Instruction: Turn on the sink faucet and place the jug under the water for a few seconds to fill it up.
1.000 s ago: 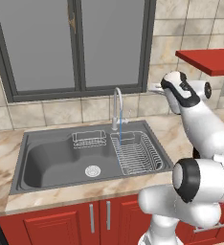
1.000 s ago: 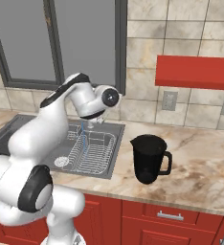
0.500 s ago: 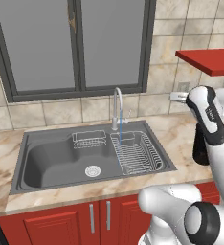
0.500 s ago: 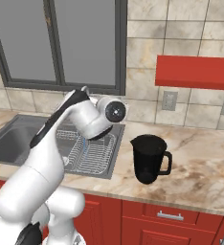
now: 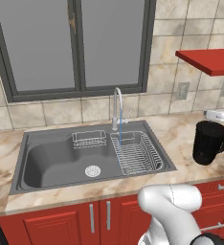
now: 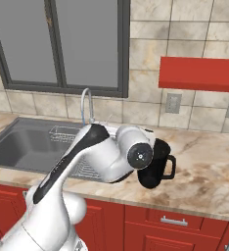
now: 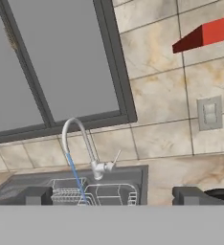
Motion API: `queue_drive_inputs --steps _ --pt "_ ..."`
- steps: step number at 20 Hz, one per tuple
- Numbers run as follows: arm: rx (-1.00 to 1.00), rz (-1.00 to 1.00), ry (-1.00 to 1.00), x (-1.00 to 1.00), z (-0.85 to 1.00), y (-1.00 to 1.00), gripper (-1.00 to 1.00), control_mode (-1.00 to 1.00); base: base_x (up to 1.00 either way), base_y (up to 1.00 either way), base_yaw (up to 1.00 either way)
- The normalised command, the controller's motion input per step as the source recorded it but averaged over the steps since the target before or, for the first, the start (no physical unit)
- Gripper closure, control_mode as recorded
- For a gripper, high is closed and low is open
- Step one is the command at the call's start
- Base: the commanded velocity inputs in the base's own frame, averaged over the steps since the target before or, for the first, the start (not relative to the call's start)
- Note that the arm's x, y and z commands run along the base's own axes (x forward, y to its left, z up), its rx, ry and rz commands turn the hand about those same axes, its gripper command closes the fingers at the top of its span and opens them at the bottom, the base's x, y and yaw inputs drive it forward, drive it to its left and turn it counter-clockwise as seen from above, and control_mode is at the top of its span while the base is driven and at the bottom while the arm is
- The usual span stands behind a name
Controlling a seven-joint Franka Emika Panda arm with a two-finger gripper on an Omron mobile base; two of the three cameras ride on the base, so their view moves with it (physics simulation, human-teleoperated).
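One wide dark grey rectangular metal sink [image 5: 51, 162] lies ahead and left of the gripper [image 7: 114, 195], with wire racks [image 5: 135, 152] in its right half. Its slim chrome gooseneck sink faucet [image 7: 80, 143] stands straight ahead, dropping a thin pale blue stream of water [image 7: 75, 179] into the racks. To the gripper's right, the matte black cylindrical jug [image 5: 208, 142] stands upright on the marble counter [image 6: 199, 181], apart from the sink. Both dark fingertips [image 7: 35, 195] sit wide apart, gripping nothing.

jug [image 6: 158, 169] on counter [image 6: 204, 181], behind arm [image 6: 106, 157]
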Motion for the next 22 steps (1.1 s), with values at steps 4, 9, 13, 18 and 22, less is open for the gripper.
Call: queue_drive_inputs --steps 4,9,13,18,22 --pt "-0.05 0.0 -0.09 -0.88 0.0 -1.0 -1.0 -1.0 0.0 0.0 0.0" --pt "-0.05 0.0 -0.15 -0.63 -0.05 -0.98 -1.0 -1.0 0.0 0.0 0.0" --pt "-0.11 0.06 -0.16 -0.02 -0.75 -0.53 -1.0 -1.0 0.0 0.0 0.0" --pt "-0.12 0.08 -0.19 0.08 -0.8 -0.43 -1.0 -1.0 0.0 0.0 0.0" --pt "-0.07 0.1 -0.1 0.24 -0.68 -0.42 -1.0 -1.0 0.0 0.0 0.0"
